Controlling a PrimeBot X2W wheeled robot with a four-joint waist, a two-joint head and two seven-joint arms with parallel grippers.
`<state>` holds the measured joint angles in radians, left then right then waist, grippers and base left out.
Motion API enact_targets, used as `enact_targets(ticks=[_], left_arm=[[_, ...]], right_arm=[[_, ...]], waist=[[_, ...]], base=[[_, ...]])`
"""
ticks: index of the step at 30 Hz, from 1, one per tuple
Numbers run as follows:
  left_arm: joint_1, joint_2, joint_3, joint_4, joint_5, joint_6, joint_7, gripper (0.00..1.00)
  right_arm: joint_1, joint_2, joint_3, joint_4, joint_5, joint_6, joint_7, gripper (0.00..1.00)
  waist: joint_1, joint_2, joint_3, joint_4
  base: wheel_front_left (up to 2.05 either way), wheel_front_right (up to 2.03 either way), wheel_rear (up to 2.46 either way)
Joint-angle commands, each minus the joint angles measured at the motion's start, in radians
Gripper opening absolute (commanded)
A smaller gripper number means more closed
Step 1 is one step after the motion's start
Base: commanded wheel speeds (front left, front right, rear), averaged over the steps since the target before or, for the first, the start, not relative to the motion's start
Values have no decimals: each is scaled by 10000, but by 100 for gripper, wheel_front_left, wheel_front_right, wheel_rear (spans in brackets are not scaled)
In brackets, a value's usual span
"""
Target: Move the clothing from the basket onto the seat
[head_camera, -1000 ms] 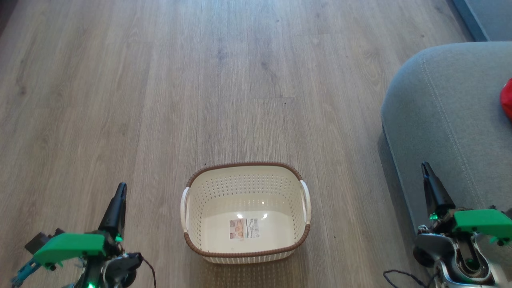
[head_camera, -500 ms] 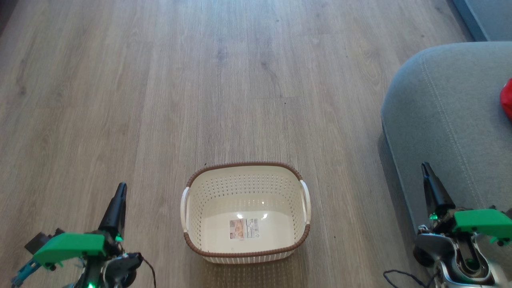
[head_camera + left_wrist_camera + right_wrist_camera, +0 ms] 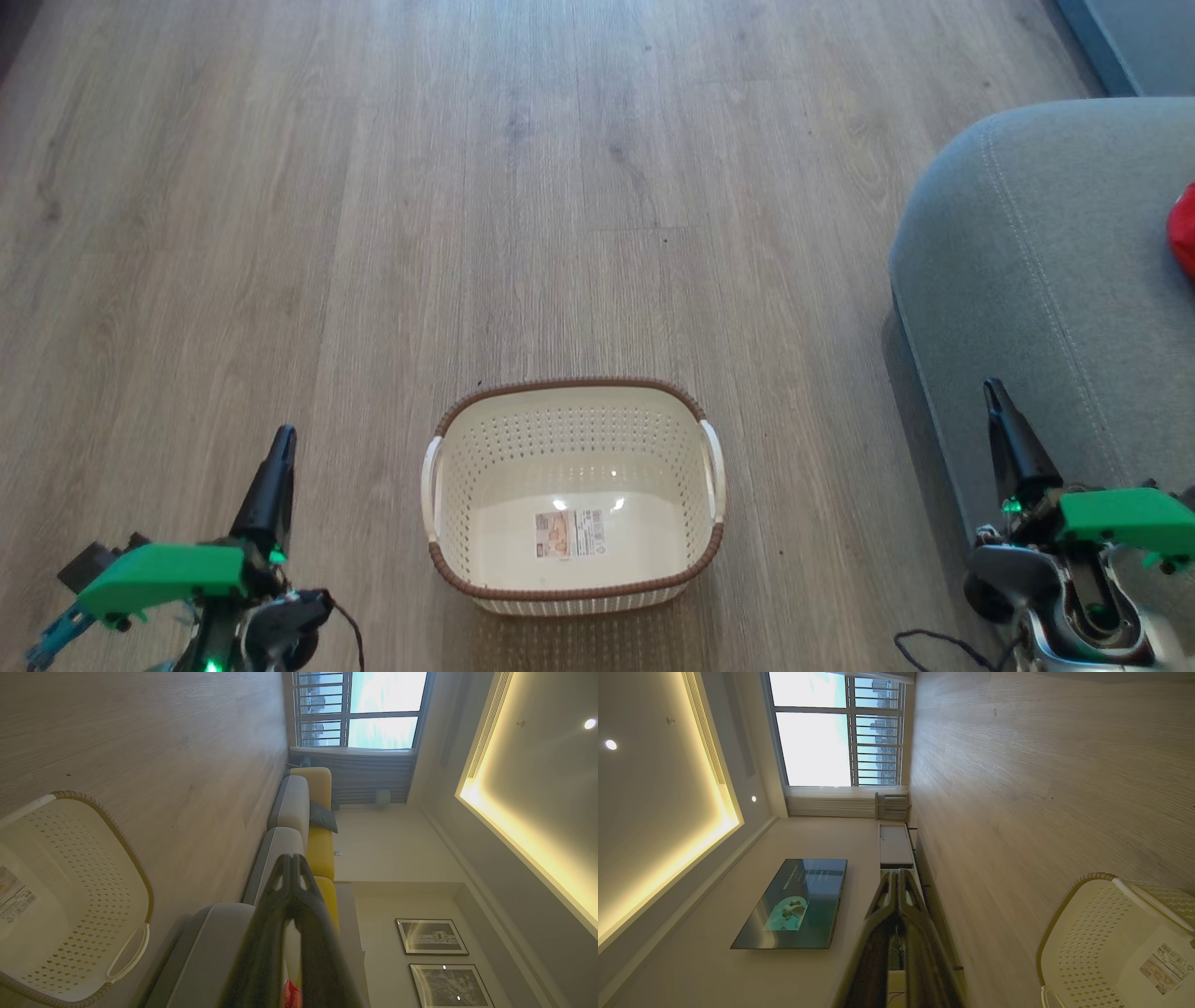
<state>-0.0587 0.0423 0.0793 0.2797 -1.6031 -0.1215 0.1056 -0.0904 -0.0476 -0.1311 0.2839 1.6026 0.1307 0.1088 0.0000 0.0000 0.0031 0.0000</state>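
Even daylight, bright. Overexposed window [image 3: 817,737] beyond right tool [image 3: 897,873]. Glare spots on basket [image 3: 560,439] bottom, between the tools. Base of left tool [image 3: 292,857] blurred; warm ceiling strip [image 3: 514,840] to its right. Wrist-view edges bowed.

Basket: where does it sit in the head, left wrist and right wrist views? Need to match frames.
Head view: basket at bottom centre, upright on the wood floor, empty.
Left wrist view: basket at lower left, cut by the left edge.
Right wrist view: basket in the lower right corner, cut by the right and bottom edges.
Shared landmark: the paper label on its bottom.
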Motion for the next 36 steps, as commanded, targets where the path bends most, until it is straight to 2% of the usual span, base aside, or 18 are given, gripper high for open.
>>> enact_targets(ticks=[1, 36], left_arm=[[-493, 79, 345, -345, -55, -92, 76, 0], [-493, 79, 344, -345, -56, -92, 76, 0]], right_arm=[[-176, -26, 173, -391, 61, 0, 44, 0], [-176, -26, 174, -391, 62, 0, 43, 0]], waist=[[0, 0, 0, 0], [0, 0, 0, 0]], base=[[0, 0, 0], [0, 0, 0]])
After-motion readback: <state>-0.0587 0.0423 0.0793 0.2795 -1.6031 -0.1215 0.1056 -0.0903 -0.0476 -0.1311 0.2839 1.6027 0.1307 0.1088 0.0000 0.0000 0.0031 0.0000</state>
